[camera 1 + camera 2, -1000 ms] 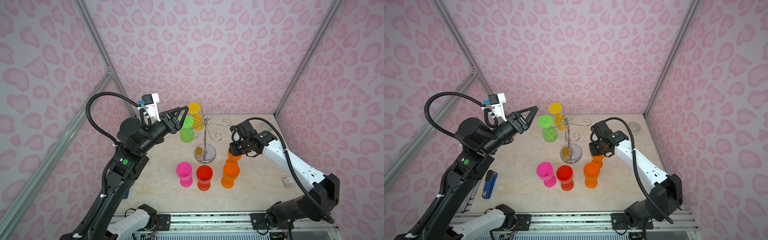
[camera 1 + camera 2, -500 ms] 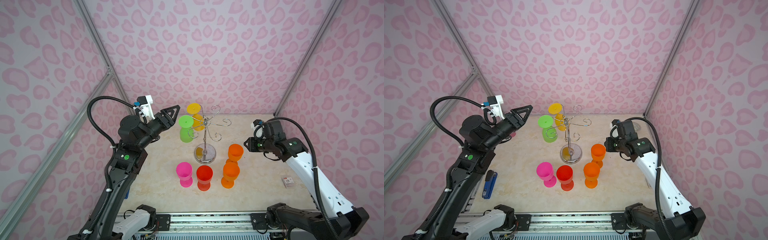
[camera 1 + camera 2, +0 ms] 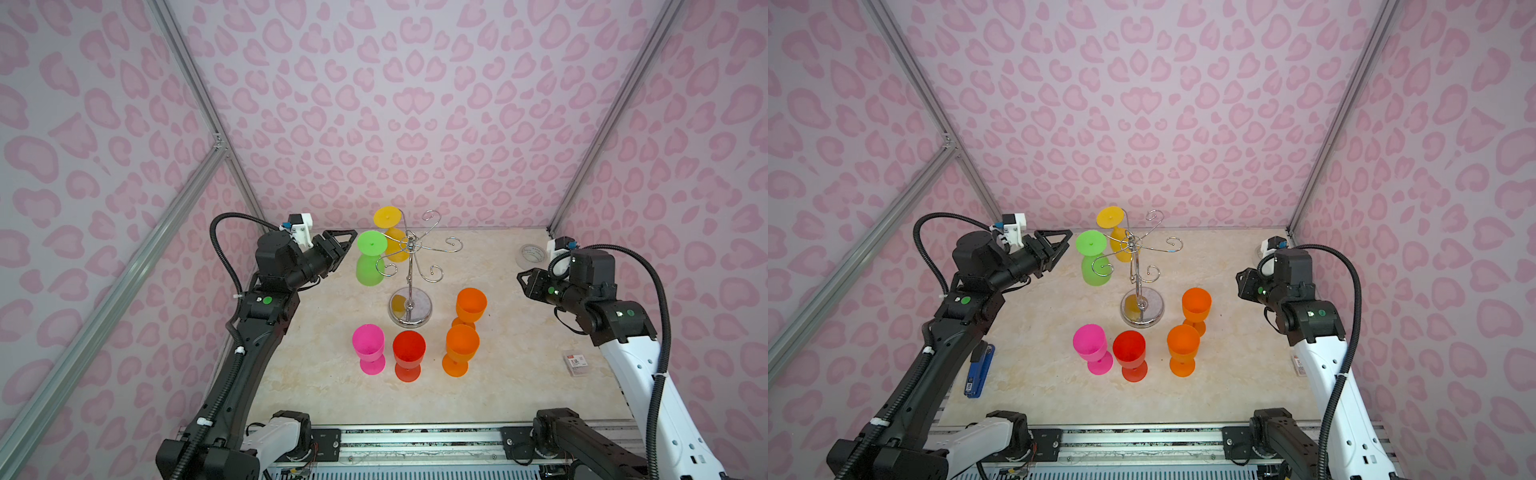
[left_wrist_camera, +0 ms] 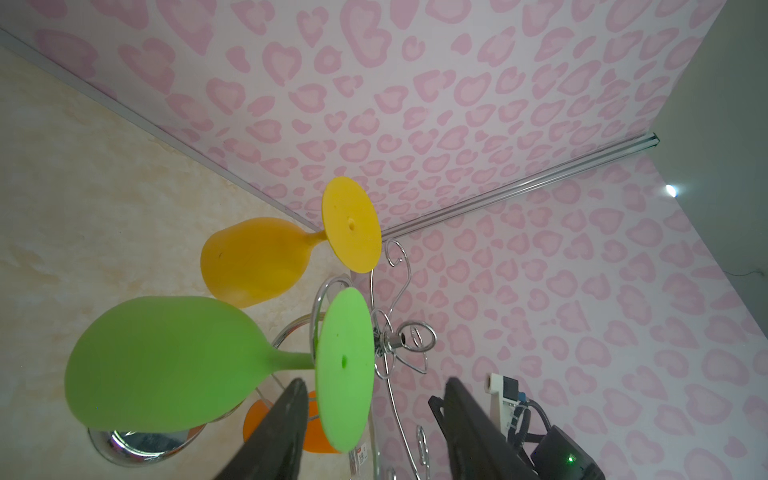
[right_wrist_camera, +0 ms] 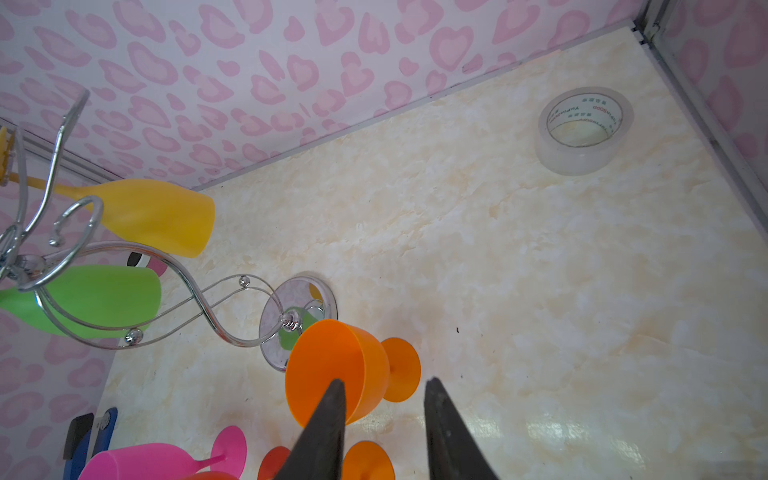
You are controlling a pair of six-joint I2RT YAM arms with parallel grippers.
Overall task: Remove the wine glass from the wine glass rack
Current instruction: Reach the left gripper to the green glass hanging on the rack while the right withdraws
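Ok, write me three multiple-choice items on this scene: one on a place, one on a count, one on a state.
1. Where is the green plastic wine glass?
A. Standing on the beige marble-pattern table
B. Hanging upside down on the shiny chrome wire rack
C. Lying on its side on the table

2. How many coloured plastic glasses stand upright on the table?
A. Four
B. Two
C. Six

3. What state is the left gripper in?
A. Shut on the green glass's stem
B. Shut on the rack's pole
C. Open, close to the green glass's foot

Answers:
1 B: its foot sits up in a rack arm, bowl down.
2 A: the pink glass, the red glass and two orange glasses stand there.
3 C: its jaws stand apart and grip nothing.
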